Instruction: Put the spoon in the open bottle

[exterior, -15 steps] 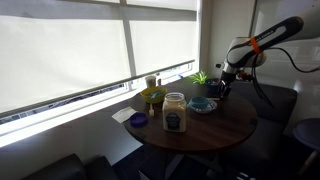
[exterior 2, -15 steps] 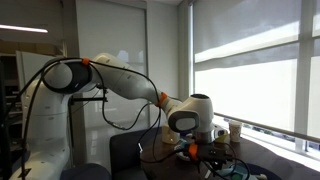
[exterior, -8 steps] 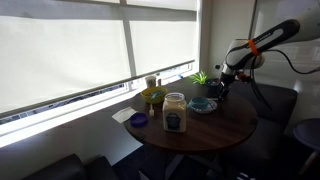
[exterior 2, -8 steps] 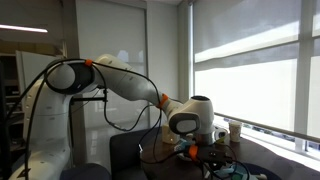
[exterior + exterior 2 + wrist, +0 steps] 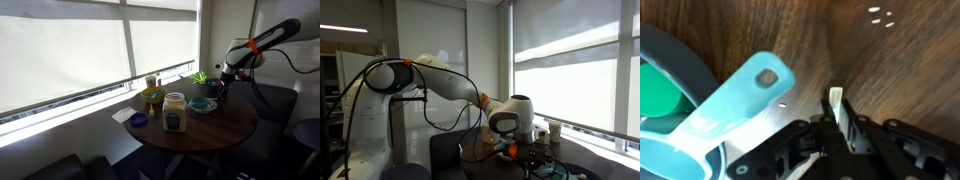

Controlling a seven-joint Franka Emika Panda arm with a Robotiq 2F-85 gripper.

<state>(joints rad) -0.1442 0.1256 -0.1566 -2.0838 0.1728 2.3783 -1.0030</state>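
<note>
Spoon [image 5: 736, 104], pale turquoise with a hole in its handle tip, lies slanted at centre left of the wrist view, its lower end resting on a blue-rimmed dish [image 5: 685, 55] with a green inside, handle tip over the dark wooden table [image 5: 890, 70]. A thin pale object held between the black fingers stands just right of the handle; the gripper [image 5: 221, 90] is nearly shut. In an exterior view a glass jar [image 5: 174, 112] stands centre frame, well apart

Round wooden table [image 5: 222, 126], jar [image 5: 175, 113], blue lid [image 5: 138, 120], plate [image 5: 203, 106]
</note>
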